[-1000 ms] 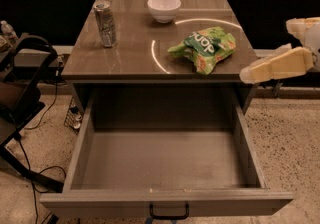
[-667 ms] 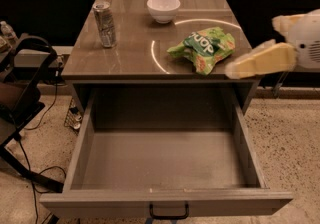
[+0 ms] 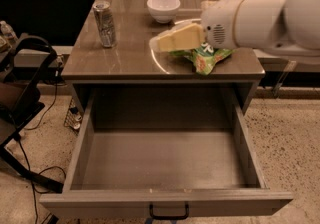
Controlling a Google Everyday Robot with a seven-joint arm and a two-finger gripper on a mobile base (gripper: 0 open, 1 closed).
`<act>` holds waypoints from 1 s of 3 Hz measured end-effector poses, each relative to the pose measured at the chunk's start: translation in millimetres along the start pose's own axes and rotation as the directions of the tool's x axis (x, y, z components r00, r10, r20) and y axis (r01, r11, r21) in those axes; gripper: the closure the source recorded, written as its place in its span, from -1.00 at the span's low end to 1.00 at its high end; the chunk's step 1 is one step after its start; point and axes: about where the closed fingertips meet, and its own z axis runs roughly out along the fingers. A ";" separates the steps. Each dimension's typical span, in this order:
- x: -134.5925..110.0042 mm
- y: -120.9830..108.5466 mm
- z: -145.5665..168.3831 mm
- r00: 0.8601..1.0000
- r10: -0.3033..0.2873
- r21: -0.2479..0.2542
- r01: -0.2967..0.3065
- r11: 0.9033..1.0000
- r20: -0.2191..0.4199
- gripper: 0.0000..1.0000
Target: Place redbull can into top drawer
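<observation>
The redbull can [image 3: 104,24] stands upright on the left part of the wooden counter top [image 3: 125,53]. The top drawer [image 3: 165,168] is pulled fully open below the counter and holds nothing; its small black handle [image 3: 169,212] is at the bottom front. My gripper [image 3: 162,44] comes in from the right on a white arm [image 3: 260,15]. Its cream-coloured end points left over the middle of the counter, to the right of the can and apart from it.
A white bowl [image 3: 163,8] sits at the back of the counter. A green snack bag [image 3: 205,57] lies under my arm at the right. A dark chair and cables [image 3: 22,98] stand on the floor at the left.
My arm has swung in from the right edge of the view to over the middle of the counter, moving left toward the can. The can, bowl and drawer have not moved.
</observation>
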 end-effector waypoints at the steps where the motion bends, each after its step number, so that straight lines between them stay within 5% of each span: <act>1: -17.8 6.1 56.8 0.989 0.013 0.004 -0.014 1.000 0.149 -1.00; 3: -31.5 10.0 82.9 0.988 -0.028 0.009 0.026 1.000 0.154 -1.00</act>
